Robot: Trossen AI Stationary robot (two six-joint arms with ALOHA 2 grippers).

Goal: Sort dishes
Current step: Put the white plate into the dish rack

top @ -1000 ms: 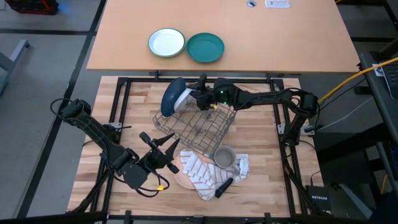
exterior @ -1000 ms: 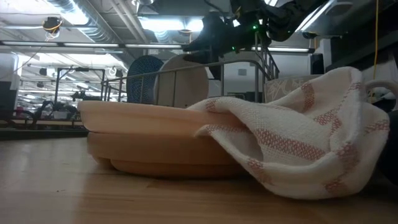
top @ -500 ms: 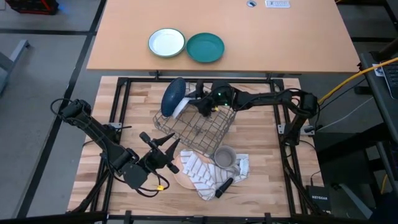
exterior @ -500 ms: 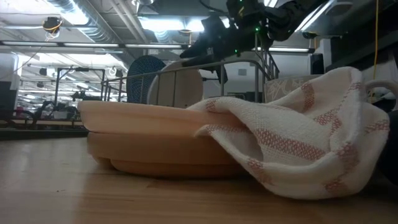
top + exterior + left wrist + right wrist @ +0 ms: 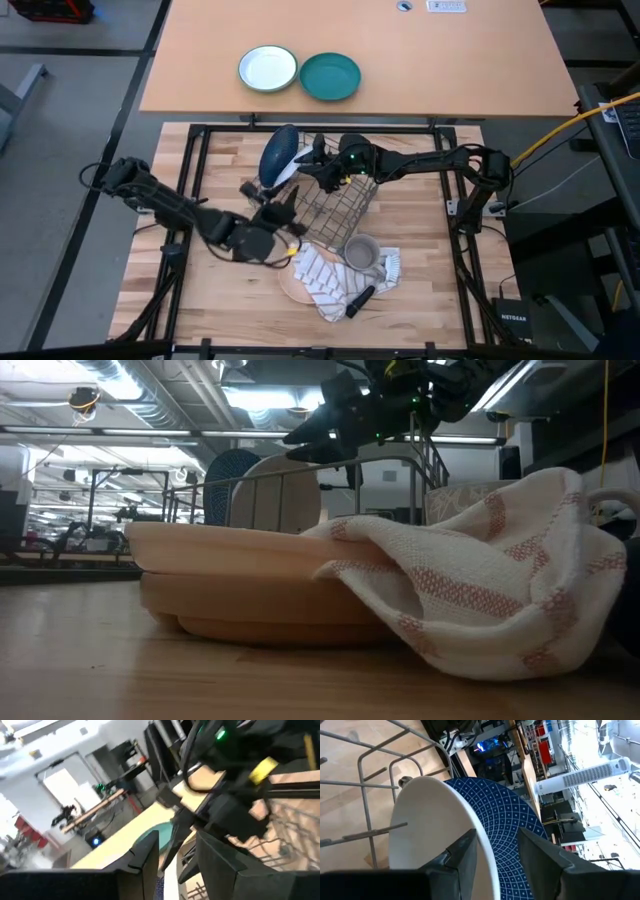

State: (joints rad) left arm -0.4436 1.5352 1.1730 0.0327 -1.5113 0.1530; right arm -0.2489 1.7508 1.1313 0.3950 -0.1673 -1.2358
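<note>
The right gripper (image 5: 312, 160), fingers spread with the white plate's (image 5: 432, 835) rim in the gap between them, sits at the wire rack's (image 5: 335, 210) far-left corner. That plate stands on edge beside the blue plate (image 5: 277, 153), both leaning left. The left gripper (image 5: 290, 205), jaws parted and empty, hovers at the rack's left side. The tan plate (image 5: 230, 585) lies flat under a striped towel (image 5: 330, 275).

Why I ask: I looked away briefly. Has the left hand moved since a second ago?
Yes. In the high view the left hand has swung away from the striped towel, up toward the wire rack.
</note>
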